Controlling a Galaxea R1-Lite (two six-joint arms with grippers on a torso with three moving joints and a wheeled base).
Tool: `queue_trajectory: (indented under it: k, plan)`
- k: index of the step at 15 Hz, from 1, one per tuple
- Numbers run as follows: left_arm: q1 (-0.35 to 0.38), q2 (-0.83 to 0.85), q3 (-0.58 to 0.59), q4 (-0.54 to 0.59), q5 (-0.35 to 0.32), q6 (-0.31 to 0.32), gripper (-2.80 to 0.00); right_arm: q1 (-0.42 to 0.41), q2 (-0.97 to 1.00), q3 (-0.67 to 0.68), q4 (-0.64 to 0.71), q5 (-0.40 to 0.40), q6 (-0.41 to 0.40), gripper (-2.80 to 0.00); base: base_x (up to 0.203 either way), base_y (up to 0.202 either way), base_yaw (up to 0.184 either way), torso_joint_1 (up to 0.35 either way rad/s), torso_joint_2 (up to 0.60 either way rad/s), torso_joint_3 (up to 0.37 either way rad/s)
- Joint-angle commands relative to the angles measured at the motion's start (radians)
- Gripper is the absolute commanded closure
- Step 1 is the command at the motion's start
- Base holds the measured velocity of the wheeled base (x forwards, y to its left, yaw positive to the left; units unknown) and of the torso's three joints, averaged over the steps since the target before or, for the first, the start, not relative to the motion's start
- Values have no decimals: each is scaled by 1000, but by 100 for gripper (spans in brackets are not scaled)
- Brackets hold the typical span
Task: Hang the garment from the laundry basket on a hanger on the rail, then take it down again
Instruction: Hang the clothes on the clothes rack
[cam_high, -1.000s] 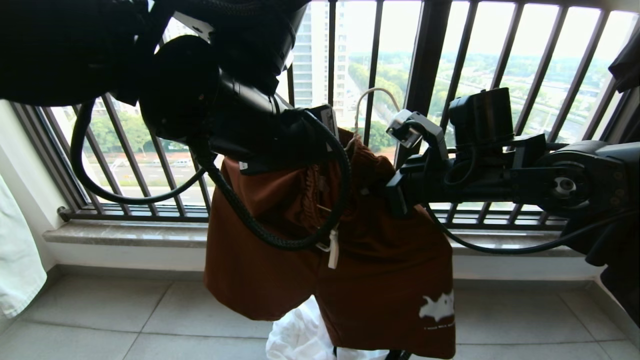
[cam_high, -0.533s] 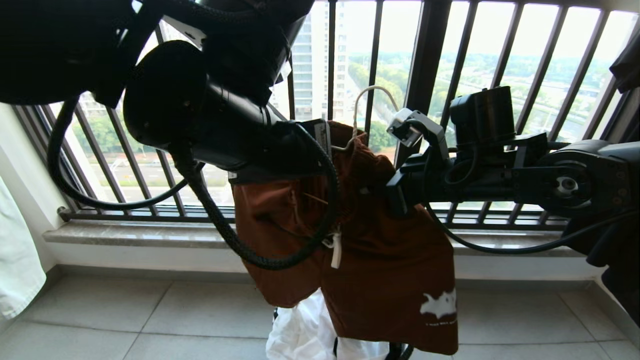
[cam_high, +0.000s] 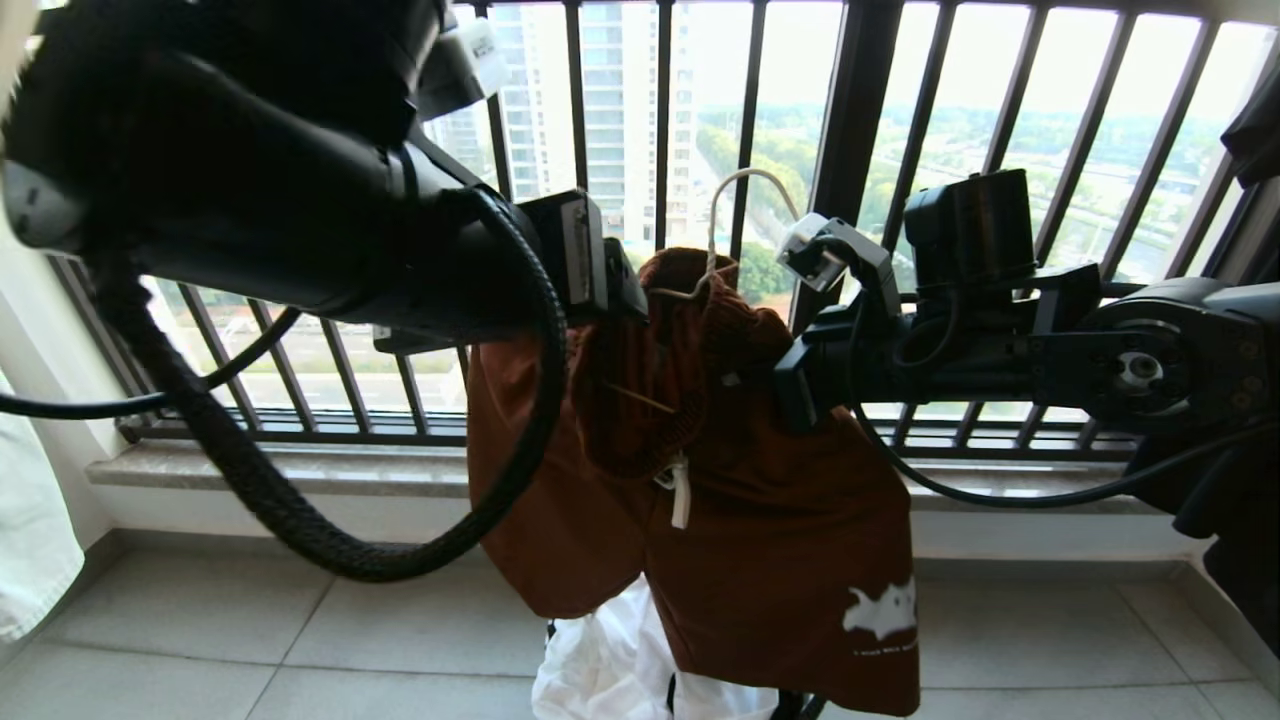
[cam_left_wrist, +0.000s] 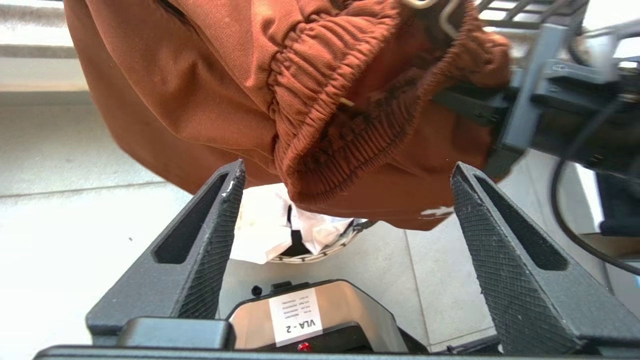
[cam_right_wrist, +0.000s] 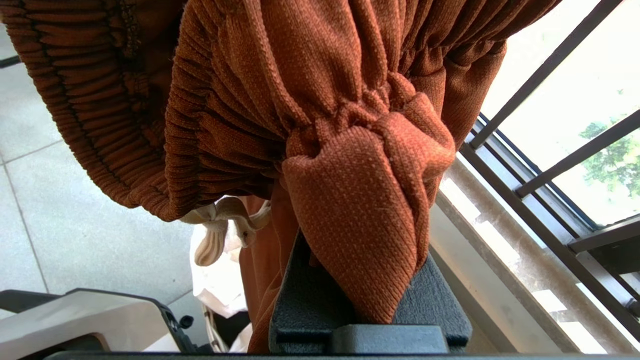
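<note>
Tightly bunched, the ribbed rust-brown shorts (cam_right_wrist: 350, 210) (elastic waistband) fill the right gripper (cam_right_wrist: 360, 300).

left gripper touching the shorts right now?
Apart. In the left wrist view the left gripper stands wide open, with floor showing between both fingers and the shorts.

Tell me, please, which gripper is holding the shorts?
The right gripper, shut on a bunch of the shorts; the left gripper stands open beside them.

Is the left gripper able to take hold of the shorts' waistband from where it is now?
Probably yes: the left gripper is open, the waistband hangs just beyond its fingers, nothing between.
</note>
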Motion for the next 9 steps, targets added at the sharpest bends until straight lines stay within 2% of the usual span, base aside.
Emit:
queue_trajectory:
  k: [1, 4, 6, 9]
  plan:
    - [-8, -54, 11, 3, 2, 3, 0, 1, 1, 0, -1, 2, -2, 0, 0, 0, 0, 0, 0, 0]
    - [-10, -40, 8, -7, 2, 57, 0, 2, 6, 0, 1, 2, -3, 0, 0, 0, 0, 0, 0, 0]
    - [-13, -16, -2, -13, -1, 144, 0, 2, 7, 0, 1, 2, -3, 0, 0, 0, 0, 0, 0, 0]
    - [-23, 37, -70, -15, -2, 213, 0, 2, 6, 1, 1, 2, -3, 0, 0, 0, 0, 0, 0, 0]
